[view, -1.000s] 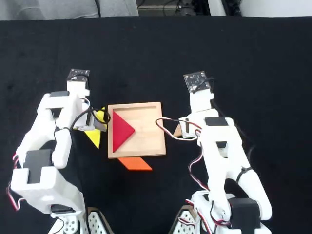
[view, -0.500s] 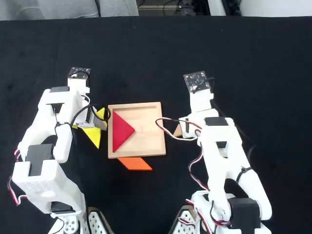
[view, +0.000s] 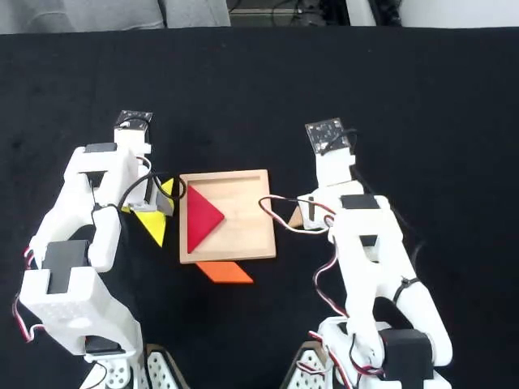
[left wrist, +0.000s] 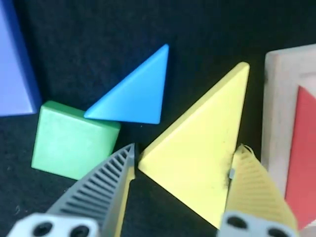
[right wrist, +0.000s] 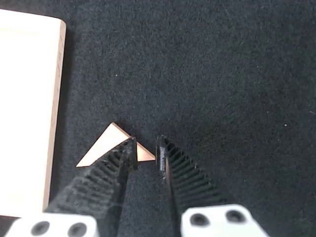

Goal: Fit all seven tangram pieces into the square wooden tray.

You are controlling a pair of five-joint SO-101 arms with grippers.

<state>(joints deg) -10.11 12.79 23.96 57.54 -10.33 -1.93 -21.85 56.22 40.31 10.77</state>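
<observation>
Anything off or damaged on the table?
Nothing stands out. The red triangle lies flat in the tray. The yellow triangle, orange piece and small tan triangle lie flat on the black cloth, with no visible damage.

High view: fixed above the table, looking down from well off; the wooden tray (view: 243, 219) sits mid-frame, with the arm bases towards the lower edge.
Left wrist view: very near the cloth, looking down past the left gripper (left wrist: 182, 153), with the tray's rim at the frame edge.
Right wrist view: equally near, looking down past the right gripper (right wrist: 145, 145) on the tray's opposite side.
Shared, high and left wrist: the tray's rim, red triangle (view: 201, 217), yellow triangle (view: 156, 229).
Shared, high and right wrist: the tray's other edge, tan triangle (view: 294, 217).
</observation>
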